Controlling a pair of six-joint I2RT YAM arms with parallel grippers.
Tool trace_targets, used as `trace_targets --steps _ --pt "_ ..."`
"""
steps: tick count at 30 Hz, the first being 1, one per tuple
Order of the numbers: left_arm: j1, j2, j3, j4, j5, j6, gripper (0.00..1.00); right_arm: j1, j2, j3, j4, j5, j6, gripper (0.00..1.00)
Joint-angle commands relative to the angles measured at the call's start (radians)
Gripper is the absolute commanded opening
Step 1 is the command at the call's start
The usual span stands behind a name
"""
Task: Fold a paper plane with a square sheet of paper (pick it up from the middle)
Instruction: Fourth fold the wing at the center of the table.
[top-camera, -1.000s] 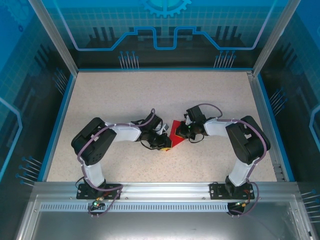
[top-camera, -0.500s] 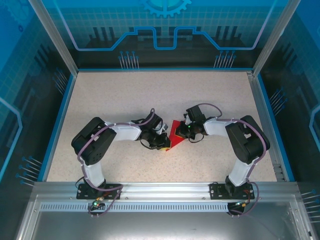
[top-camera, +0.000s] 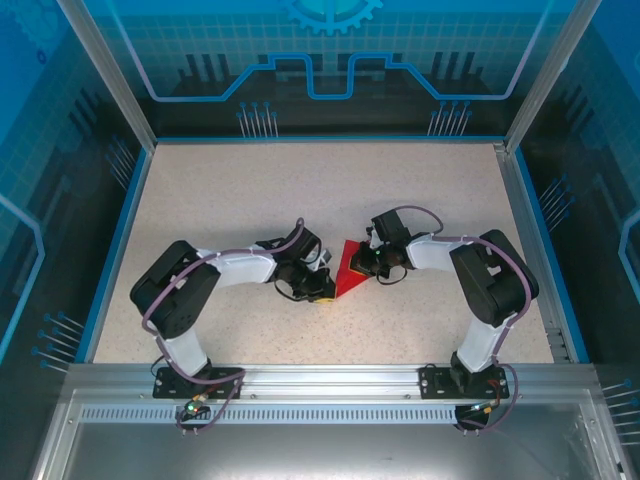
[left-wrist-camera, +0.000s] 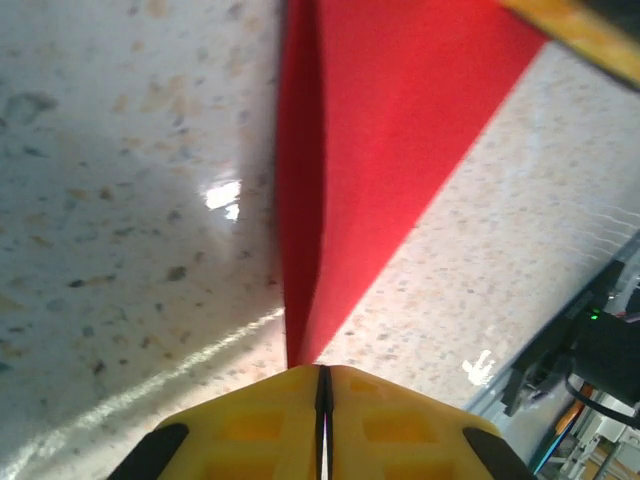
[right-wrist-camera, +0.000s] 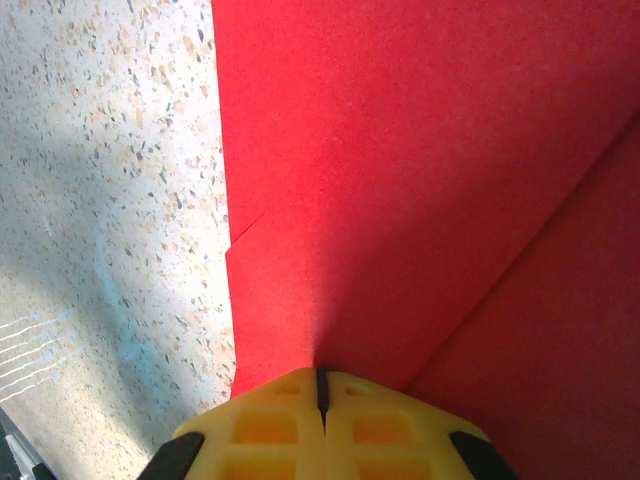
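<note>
Down at the middle of the speckled worktop (top-camera: 200, 200) we had both arms reaching in towards each other, and between them sat the red paper (top-camera: 347, 272), showing from above as a small pointed wedge rather than a flat square. The left hand (top-camera: 322, 290) was at the paper's near-left corner; on its own wrist camera the left hand (left-wrist-camera: 322, 385) had its yellow pads slightly apart with a thin dark gap between them, and the red paper (left-wrist-camera: 370, 150) ran as a raised fold right down towards that gap, so we called it not yet pinched. Over on the other side the right hand (top-camera: 365, 264) met the paper's right edge. From its wrist, the right hand (right-wrist-camera: 320, 388) was closed, pads together, with the red paper (right-wrist-camera: 420, 180) puckering into the seam, a diagonal fold line crossing the sheet and one straight edge lying against the worktop.
</note>
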Motion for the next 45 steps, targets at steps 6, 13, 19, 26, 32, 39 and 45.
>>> trace_targets --steps 6,13,19,26,32,39,45 --pt "0.017 0.076 0.156 0.058 -0.051 0.022 0.12 0.011 0.107 -0.078 -0.186 0.145 -0.019 0.03" --pt "0.017 0.211 0.255 0.025 -0.105 0.053 0.11 0.014 0.097 -0.084 -0.192 0.145 -0.021 0.03" --pt "0.015 0.239 0.242 0.017 -0.088 0.058 0.09 0.015 0.088 -0.085 -0.199 0.151 -0.018 0.03" --pt "0.006 0.238 0.181 -0.012 -0.050 0.086 0.09 0.014 0.098 -0.084 -0.206 0.155 -0.012 0.03" --pt "-0.001 0.218 0.119 -0.023 -0.033 0.096 0.09 0.014 0.104 -0.078 -0.221 0.160 -0.010 0.03" --pt "-0.010 0.170 0.054 -0.026 -0.019 0.100 0.09 0.016 0.108 -0.076 -0.229 0.163 -0.010 0.03" --pt "-0.028 0.126 0.012 -0.011 0.007 0.107 0.10 0.016 0.113 -0.077 -0.230 0.165 -0.010 0.03"
